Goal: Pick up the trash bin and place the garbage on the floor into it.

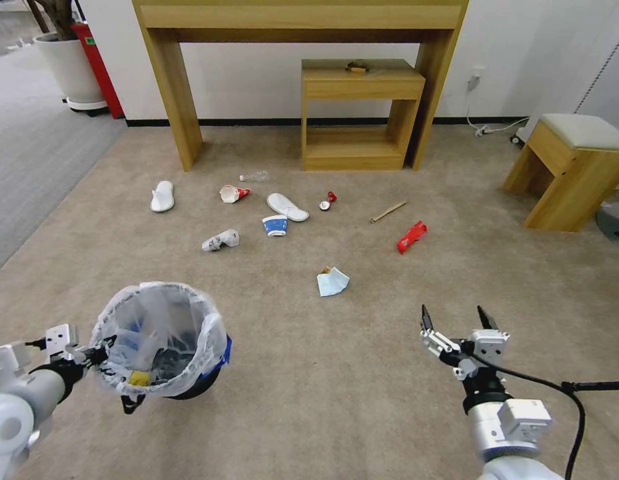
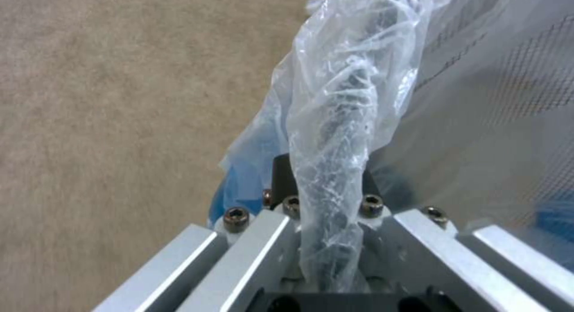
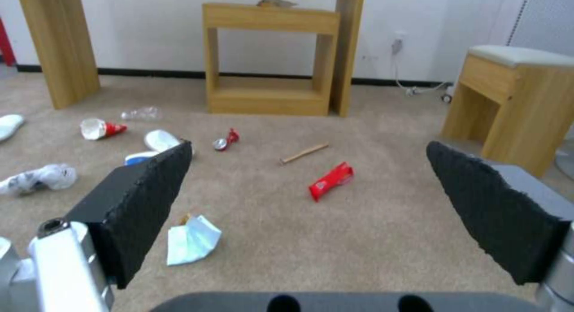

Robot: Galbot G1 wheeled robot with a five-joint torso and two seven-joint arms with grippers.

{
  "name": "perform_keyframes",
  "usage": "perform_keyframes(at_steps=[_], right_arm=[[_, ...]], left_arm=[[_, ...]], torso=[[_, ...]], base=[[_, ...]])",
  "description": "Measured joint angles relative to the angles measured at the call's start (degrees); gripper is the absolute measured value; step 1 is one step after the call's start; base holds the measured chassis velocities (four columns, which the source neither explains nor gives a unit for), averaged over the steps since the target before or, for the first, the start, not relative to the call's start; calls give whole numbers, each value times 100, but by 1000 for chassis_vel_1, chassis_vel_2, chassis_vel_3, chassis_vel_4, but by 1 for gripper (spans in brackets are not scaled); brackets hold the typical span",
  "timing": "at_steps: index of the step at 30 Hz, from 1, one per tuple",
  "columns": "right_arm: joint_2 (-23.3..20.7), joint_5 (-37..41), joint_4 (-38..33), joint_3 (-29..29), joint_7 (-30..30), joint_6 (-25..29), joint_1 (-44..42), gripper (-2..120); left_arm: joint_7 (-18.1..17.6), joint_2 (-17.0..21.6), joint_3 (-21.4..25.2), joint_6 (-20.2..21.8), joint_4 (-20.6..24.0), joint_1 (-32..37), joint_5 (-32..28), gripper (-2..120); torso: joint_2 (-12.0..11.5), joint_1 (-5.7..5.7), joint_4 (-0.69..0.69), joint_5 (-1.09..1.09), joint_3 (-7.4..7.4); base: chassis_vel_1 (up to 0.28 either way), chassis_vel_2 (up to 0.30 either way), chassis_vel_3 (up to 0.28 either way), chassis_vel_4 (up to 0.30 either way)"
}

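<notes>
Bin in left jaws, litter still on floor.
Left gripper (image 1: 89, 352) clamps trash bin (image 1: 164, 340) rim and liner, seen close in wrist view; right gripper (image 1: 457, 323) jaws wide, pale blue paper (image 3: 191, 239) nearest ahead on the floor (image 1: 336, 387). Best: approach paper squarely, keep bin level.

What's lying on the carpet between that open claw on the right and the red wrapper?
Nothing: in the right wrist view, bare floor runs from the open right gripper to the red wrapper. The pale blue paper lies off to the side.
</notes>
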State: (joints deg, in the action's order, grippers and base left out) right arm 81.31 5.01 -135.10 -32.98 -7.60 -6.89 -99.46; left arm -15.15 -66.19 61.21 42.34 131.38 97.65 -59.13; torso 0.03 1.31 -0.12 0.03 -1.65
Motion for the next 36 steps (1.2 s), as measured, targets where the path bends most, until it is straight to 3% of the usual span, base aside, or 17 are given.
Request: perform_keyframes(at_steps=[4, 9, 19, 28, 36], right_arm=[[-4, -45, -92, -10, 6, -37, -15, 100], [-3, -80, -157, 16, 21, -42, 2, 100], [-34, -187, -161, 54, 51, 10, 1, 100], [-32, -202, -121, 55, 59, 11, 26, 100], [12, -200, 11, 55, 37, 25, 35, 100]], left_arm=[[124, -489, -16, -3, 581, 719, 383, 0], [494, -741, -144, -114, 657, 1036, 874, 0], [664, -752, -118, -174, 398, 927, 920, 0], [663, -693, -123, -175, 391, 814, 903, 0], [674, -684, -146, -176, 379, 744, 931, 0]], torso=[[0, 0, 1, 0, 0], [0, -1, 1, 0, 0], [0, -2, 0, -1, 1], [0, 1, 0, -2, -2], [0, 0, 1, -1, -1]], base=[[0, 0, 0, 0], [0, 0, 0, 0], [-21, 23, 20, -34], [-63, 222, 72, -239], [88, 183, -72, -190]])
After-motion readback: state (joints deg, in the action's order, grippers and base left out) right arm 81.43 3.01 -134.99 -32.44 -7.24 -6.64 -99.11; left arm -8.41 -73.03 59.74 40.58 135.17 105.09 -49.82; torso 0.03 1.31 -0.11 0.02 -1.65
